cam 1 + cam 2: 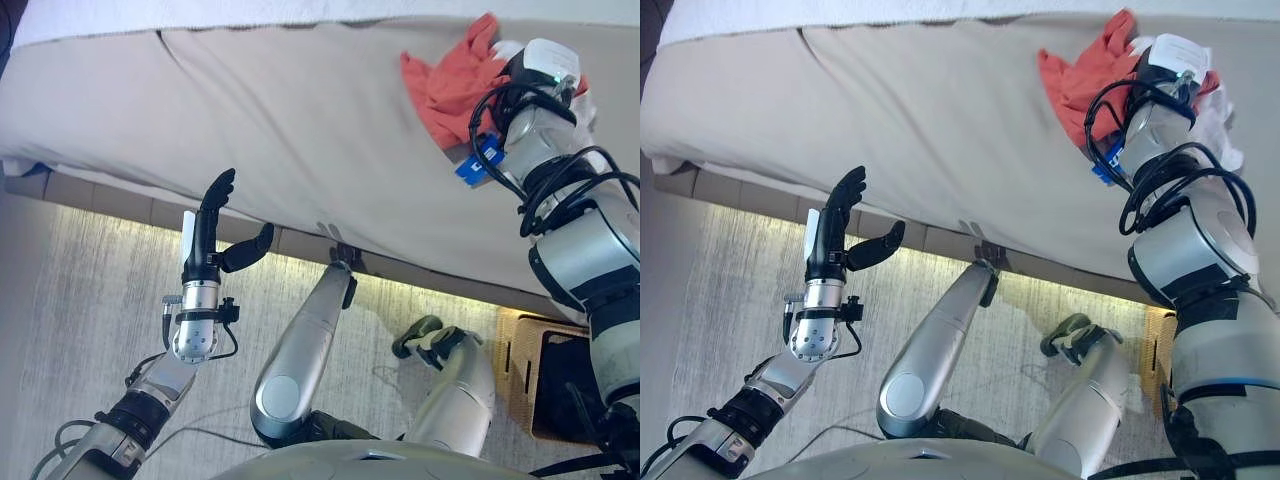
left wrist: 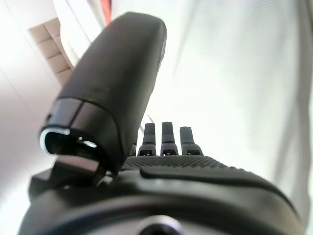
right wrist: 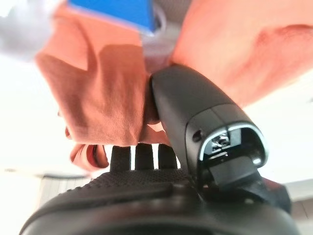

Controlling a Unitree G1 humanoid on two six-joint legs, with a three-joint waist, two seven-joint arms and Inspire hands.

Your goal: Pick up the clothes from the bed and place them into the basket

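**Gathering the orange garment off the bed**

To lift cleanly, the right hand point(image 3: 161, 161) should bunch plenty of fabric before rising, so no fold slips free on the way to the basket point(image 1: 520, 365) on the floor by the bed point(image 1: 300, 110). Its fingers and thumb are pinched into the orange garment point(image 1: 450, 85), which lies crumpled on the mattress directly under that hand. The left hand point(image 1: 210, 235) hangs relaxed, fingers straight, off the bed's edge, holding nothing

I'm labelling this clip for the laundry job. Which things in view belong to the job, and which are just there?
Part of the job:
orange garment on the bed
white cloth beside it
basket on the floor, at the robot's right
right hand, fingers in the orange garment

Just there:
left hand, open, holding nothing
carpet
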